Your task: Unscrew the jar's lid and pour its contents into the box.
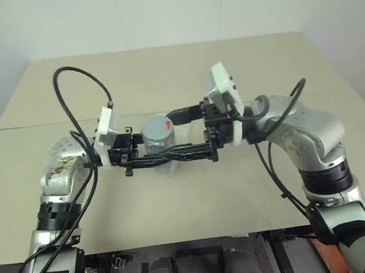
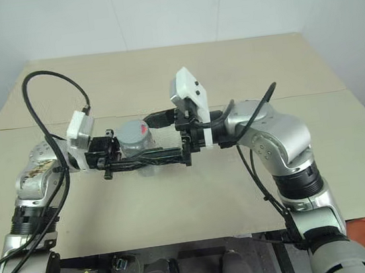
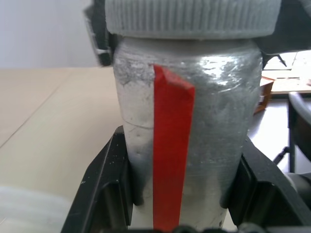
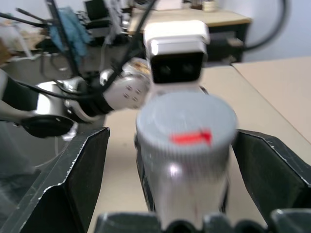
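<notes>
My left gripper is shut on the body of the jar, a silvery cylinder with a red strip, and holds it upright above the table. The ribbed grey lid with a red mark sits on the jar. Coming from the other side, my right gripper stands open around the lid, with a gap between the lid and each finger. The clear box lies on the table just below the jar, partly covered by the fingers. The contents are hidden inside the jar.
The beige table stretches wide on all sides, with a seam across it behind the arms. Black cables loop up from both wrists. A white wall stands behind the table.
</notes>
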